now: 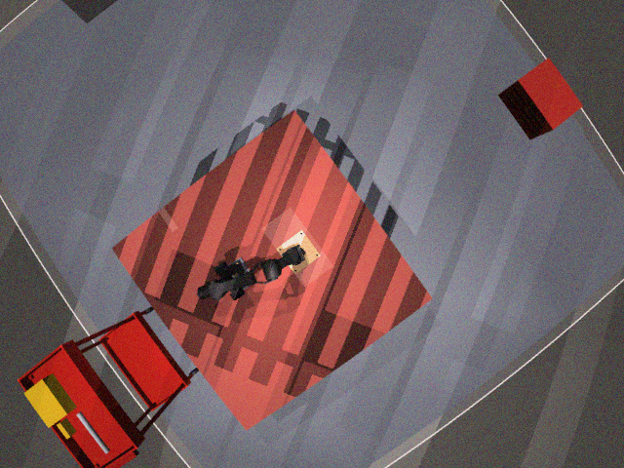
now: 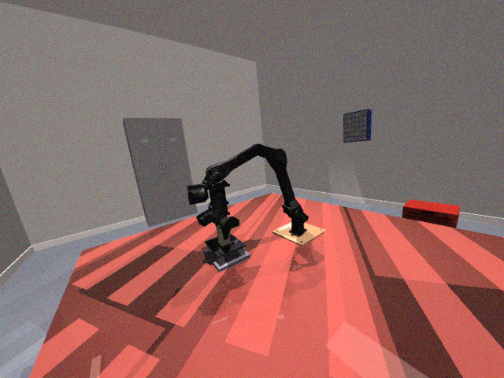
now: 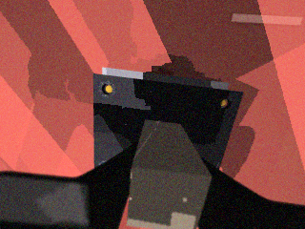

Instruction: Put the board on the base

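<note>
tool [image 1: 235,276] [image 2: 222,231] [image 3: 161,149]: partly open | gripping: handle [image 2: 223,238] [image 3: 162,148] of black board [image 2: 239,242] [image 3: 119,97]

Seen from outside, the arm's mounting plate [image 1: 308,244] [image 2: 315,230] sits on the tabletop [image 1: 242,393] [image 2: 203,346] [image 3: 24,119], right of the board [image 2: 239,244] [image 3: 107,126] over its base [image 2: 232,263] [image 3: 121,72]. A cabinet [image 2: 158,171] stands behind, left; a box [image 1: 549,93] [image 2: 431,208] behind, right, below a wall panel [image 2: 356,126]. From above, a cart [image 1: 102,398] stands beyond the tabletop, lower left.

Board [image 2: 232,242] [image 3: 114,95]: matt blk, smooth, plastic look.
Pins [image 3: 109,89]: gold, metal look.
Arm plate [image 1: 308,244] [image 2: 284,231]: pale, wood look, smooth.
Arm [image 1: 272,270] [image 2: 280,162]: blk plastic look, satin.
Surface [image 1: 247,403] [image 2: 252,325] [image 3: 281,119]: smooth, sl. glossy w/ faint reflections.
</note>
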Action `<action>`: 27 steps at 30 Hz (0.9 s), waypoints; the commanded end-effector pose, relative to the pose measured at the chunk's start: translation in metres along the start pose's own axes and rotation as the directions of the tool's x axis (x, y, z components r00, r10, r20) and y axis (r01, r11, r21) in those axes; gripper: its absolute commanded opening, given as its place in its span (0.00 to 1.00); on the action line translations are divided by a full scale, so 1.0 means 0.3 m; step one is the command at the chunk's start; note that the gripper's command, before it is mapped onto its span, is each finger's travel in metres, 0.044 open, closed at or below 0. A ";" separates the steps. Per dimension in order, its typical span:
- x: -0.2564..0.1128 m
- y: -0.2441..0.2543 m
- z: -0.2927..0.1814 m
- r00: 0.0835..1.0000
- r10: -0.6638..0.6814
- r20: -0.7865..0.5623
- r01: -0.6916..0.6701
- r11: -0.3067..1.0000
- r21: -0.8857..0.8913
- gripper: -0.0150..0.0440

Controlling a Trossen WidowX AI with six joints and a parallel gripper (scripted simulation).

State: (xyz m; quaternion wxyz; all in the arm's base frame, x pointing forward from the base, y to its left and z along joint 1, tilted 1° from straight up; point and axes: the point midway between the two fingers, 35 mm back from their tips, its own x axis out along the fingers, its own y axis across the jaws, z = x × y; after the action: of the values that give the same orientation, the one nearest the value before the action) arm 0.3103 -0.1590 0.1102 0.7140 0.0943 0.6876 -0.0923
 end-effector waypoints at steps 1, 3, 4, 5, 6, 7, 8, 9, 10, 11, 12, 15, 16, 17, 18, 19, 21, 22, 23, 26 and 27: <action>0.000 0.000 0.000 1.000 0.000 0.000 0.000 1.000 0.000 0.57; 0.000 0.000 0.000 1.000 0.000 0.000 0.000 1.000 0.000 0.65; 0.000 0.000 0.000 1.000 0.000 0.000 0.000 1.000 0.000 0.70; 0.000 0.000 0.000 1.000 0.000 0.000 0.000 1.000 0.000 0.74; 0.000 0.000 0.000 1.000 0.000 0.000 0.000 1.000 0.000 0.79; 0.000 0.000 0.000 1.000 0.000 0.000 0.000 1.000 0.000 0.83; 0.000 0.000 0.000 1.000 0.000 0.000 0.000 1.000 0.000 0.88; 0.000 0.000 0.000 1.000 0.000 0.000 0.000 1.000 0.000 0.92; -0.003 0.000 0.000 1.000 0.000 0.000 0.000 1.000 0.000 0.97; -0.009 0.000 0.001 1.000 0.000 0.000 0.000 1.000 0.000 1.00; -0.020 0.000 0.002 1.000 0.000 0.000 0.000 1.000 0.000 1.00; -0.060 -0.001 0.003 1.000 0.000 0.000 0.000 1.000 0.000 1.00; -0.073 -0.001 0.003 1.000 0.000 0.000 0.000 1.000 0.000 1.00; -0.087 -0.001 0.003 1.000 0.000 0.000 0.000 1.000 0.000 1.00; -0.100 -0.001 0.003 1.000 0.000 0.000 0.000 1.000 0.000 1.00; -0.113 -0.001 0.002 1.000 0.001 0.000 -0.001 1.000 0.000 1.00; -0.131 0.000 0.001 1.000 0.001 0.000 -0.001 1.000 0.000 1.00; -0.133 0.000 0.001 1.000 0.001 0.000 -0.001 1.000 0.000 1.00; -0.133 0.000 0.001 1.000 0.001 0.000 -0.001 1.000 0.000 1.00; -0.187 -0.001 0.000 1.000 -0.001 0.000 0.001 1.000 0.002 1.00; -0.224 0.000 -0.003 1.000 -0.001 -0.001 0.001 1.000 0.003 1.00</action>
State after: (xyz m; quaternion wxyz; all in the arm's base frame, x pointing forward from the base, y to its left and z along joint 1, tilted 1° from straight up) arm 0.3070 -0.1582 0.1553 0.7093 0.0966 0.6922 -0.0915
